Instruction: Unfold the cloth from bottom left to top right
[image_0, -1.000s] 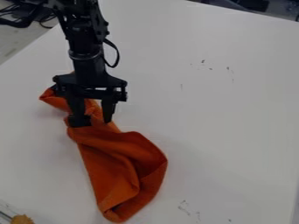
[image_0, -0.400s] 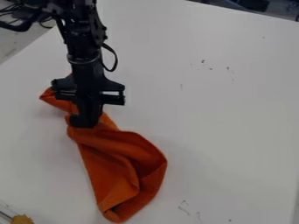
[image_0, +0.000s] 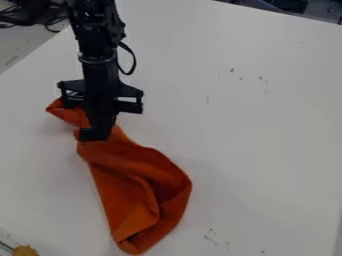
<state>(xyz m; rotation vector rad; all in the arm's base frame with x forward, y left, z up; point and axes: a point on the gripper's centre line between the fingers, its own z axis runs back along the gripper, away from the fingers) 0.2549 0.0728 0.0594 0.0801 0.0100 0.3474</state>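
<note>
On a white table, orange cloth, narrow above, broad and creased below, pinched in the pincer

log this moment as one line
gripper: at upper part of orange cloth | jaws: together | hold on cloth: unclear | cloth: bunched on white table | unfolding: not done

The hand pinched the rumpled orange cloth near its narrow end, towards the left edge of the tabletop.
</note>
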